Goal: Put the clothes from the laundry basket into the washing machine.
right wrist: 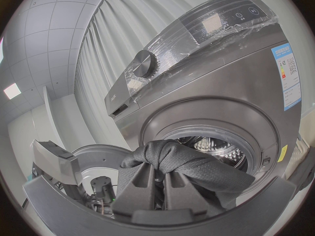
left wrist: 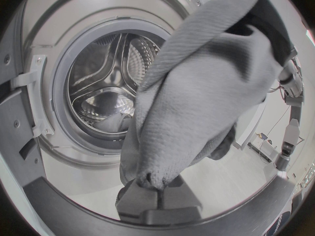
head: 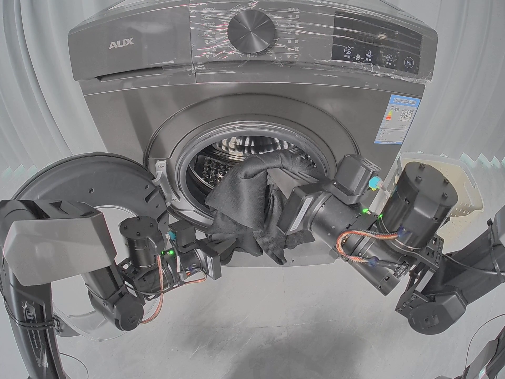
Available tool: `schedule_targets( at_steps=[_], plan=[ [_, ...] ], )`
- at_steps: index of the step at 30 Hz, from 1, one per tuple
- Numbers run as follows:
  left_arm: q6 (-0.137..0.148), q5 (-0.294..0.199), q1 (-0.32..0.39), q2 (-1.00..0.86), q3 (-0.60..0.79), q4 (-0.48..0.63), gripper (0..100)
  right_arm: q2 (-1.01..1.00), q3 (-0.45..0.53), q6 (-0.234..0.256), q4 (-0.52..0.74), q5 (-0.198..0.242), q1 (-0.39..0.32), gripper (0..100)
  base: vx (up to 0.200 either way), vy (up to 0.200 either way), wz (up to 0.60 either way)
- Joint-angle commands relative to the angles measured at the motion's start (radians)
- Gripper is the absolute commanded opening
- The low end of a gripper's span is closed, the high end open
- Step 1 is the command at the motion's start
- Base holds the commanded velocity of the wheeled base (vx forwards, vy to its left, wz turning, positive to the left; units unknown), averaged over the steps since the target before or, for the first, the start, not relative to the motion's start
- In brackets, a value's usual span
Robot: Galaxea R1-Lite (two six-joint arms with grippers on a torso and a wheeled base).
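**Operator:** Report tool state and the location of the load.

**Unit:** My right gripper (right wrist: pixel 160 177) is clamped on a bunched upper fold of the dark garment (head: pixel 247 201). My left gripper (left wrist: pixel 159 189) is pinched closed on its lower edge. The garment is stretched between them across the mouth of the washing machine (head: pixel 131 106). Its top is at the opening and much of it hangs outside, over the lower lip.

**Operator:** Task progress?

**Unit:** The door (head: pixel 89 180) stands fully open. Some cloth lies at the bottom of the drum (left wrist: pixel 105 82). The dark garment is partly inside, so I judge this transfer about half complete. The laundry basket (head: pixel 463 196) stands just beside the machine on my right. I cannot tell what it contains.

**Operator:** Markings?

**Unit:**
- Logo lettering (head: pixel 121 43) on the drawer front.
- A dial (head: pixel 251 31) ringed with small print, under plastic film.
- A control panel (head: pixel 376 48) with icons.
- A blue-edged label (head: pixel 397 118) carrying a square code, with text too small to make out.
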Motion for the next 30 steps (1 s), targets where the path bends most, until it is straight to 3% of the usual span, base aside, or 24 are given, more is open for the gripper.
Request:
schedule_targets(
  at_steps=[1,6,12,13,24,30],
  plan=[
    [0.009,-0.002,-0.016,-0.036,0.114,-0.06,0,0.034,0.0,-0.001,0.0,0.001,-0.032,0,0.0,0.0,0.0],
    [0.015,-0.013,-0.034,-0.151,0.249,-0.055,0,0.051,0.017,-0.001,0.002,-0.001,-0.048,0,0.0,0.0,0.0],
    [0.006,-0.011,-0.073,-0.235,0.284,-0.055,0,0.06,0.042,0.001,0.0,-0.001,-0.052,0,0.0,0.0,0.0],
    [0.003,-0.009,-0.088,-0.258,0.283,-0.055,0,0.062,0.045,0.001,0.002,-0.001,-0.061,100,0.0,0.0,0.0],
    [-0.005,-0.005,-0.093,-0.272,0.188,-0.055,0,0.062,0.195,-0.01,0.023,0.001,-0.065,100,0.0,0.0,0.0],
    [-0.015,-0.003,-0.085,-0.263,0.151,-0.055,0,0.057,0.23,-0.01,0.042,0.001,-0.065,100,0.0,0.0,0.0]
  ],
)
